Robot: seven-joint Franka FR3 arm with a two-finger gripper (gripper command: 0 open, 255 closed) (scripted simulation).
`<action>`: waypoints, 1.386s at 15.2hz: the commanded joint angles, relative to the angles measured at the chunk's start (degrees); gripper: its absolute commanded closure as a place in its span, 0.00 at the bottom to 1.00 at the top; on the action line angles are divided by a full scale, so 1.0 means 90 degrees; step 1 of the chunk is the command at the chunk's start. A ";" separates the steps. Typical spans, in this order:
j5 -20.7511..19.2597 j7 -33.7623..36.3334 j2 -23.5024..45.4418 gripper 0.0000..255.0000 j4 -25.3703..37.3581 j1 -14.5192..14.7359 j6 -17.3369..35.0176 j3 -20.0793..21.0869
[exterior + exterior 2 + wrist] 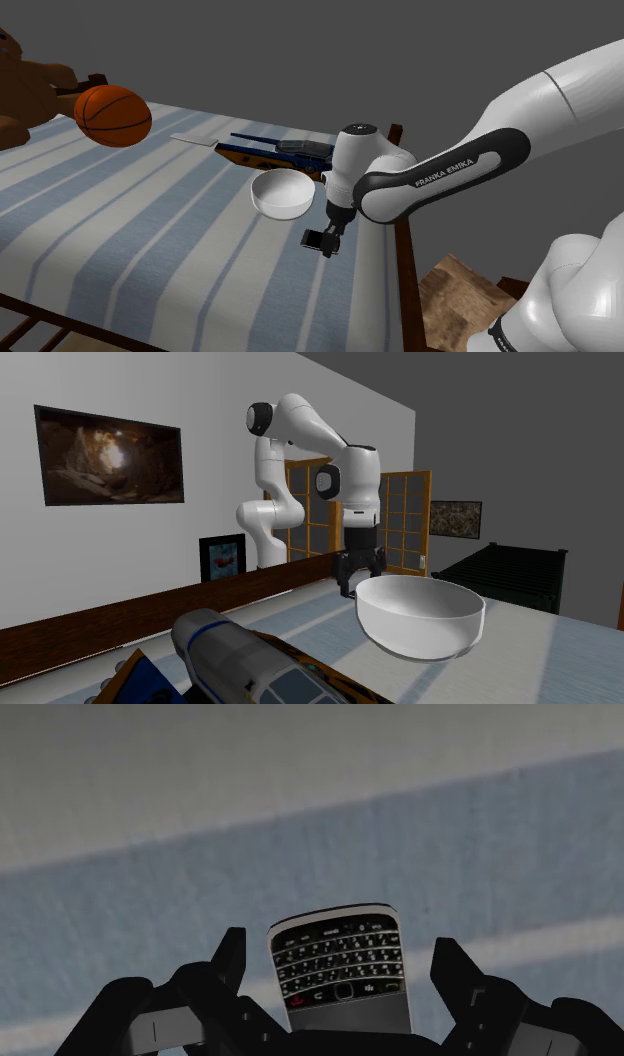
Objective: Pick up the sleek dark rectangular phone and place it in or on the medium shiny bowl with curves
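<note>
Basketball [113,114]: on striped bed [150,230], well off bowl [283,193] toward shoulder view's left.
Bowl: white, upright, mid-bed.
Tool [325,243]: just beside bowl, shoulder view's right; fingers wide apart, gripping nothing.
Phone [340,969]: dark, keypad up, between tool fingers, touching neither.

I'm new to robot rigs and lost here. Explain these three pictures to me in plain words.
The white machine is a robot arm ending in a black two-finger gripper. One camera looks down from beside its base, a second faces it across the striped bed, a third sits on the hand. On the bed lie a white bowl, an orange basketball and a dark keypad phone. The phone sits between the open fingers, gaps either side, so nothing is held.
</note>
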 commanded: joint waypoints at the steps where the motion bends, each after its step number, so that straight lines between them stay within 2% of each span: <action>1: -0.0006 -0.0003 0.0028 0.00 -0.0032 -0.0003 0.0064 -0.0002; 7: -0.0006 -0.0003 0.0028 0.00 -0.0031 -0.0003 0.0063 -0.0002; 8: -0.0006 -0.0003 0.0028 1.00 -0.0031 -0.0003 0.0063 -0.0002; 17: -0.0006 -0.0003 0.0028 1.00 -0.0032 -0.0003 0.0064 -0.0002; 21: 0.0042 -0.0037 -0.0210 1.00 0.0100 0.0000 -0.0302 -0.0013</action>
